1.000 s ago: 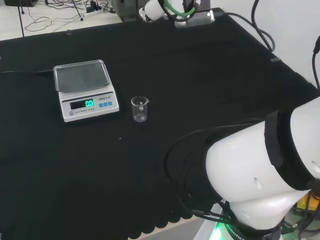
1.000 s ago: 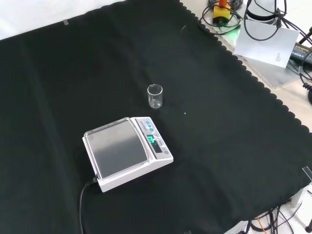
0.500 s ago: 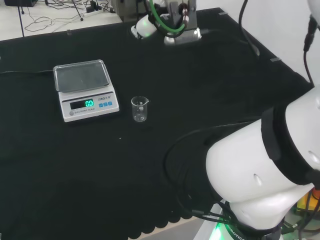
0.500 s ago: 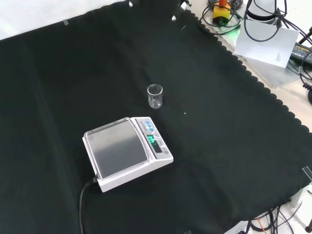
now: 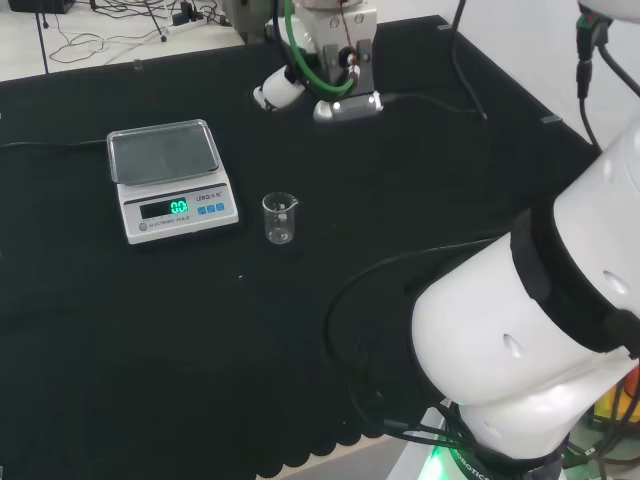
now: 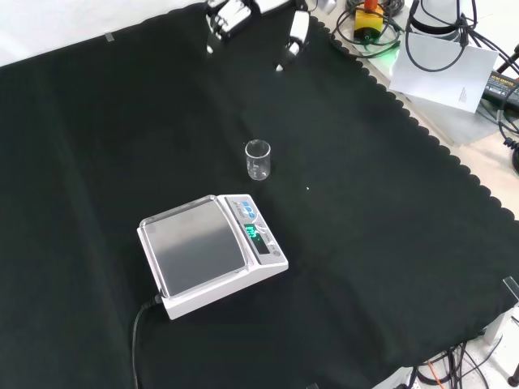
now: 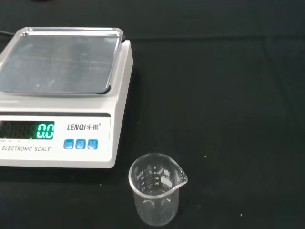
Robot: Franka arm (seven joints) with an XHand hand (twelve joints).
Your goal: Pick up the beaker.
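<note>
A small clear glass beaker [image 5: 280, 218] stands upright and empty on the black cloth, just right of the scale in the head view. The front view has the beaker [image 6: 258, 160] a little above the scale's display end. Seen from the wrist, the beaker [image 7: 156, 191] is close, its spout pointing right and printed marks facing the camera. The hand [image 5: 276, 92] hangs above the cloth well beyond the beaker, apart from it. At the front view's top edge the hand [image 6: 229, 14] has its fingers spread and straight, holding nothing.
A white electronic scale [image 5: 170, 180] with a steel pan and lit green display sits beside the beaker [image 6: 212, 253] [image 7: 62, 95], its black cord trailing off. The arm's big white links [image 5: 530, 330] stand at the head view's right. Cables and paper [image 6: 442, 73] lie beyond the cloth's scalloped edge.
The hand has come down and nearer to the beaker, entering farther from the top of both the head and front views. Beaker and scale have not moved.
</note>
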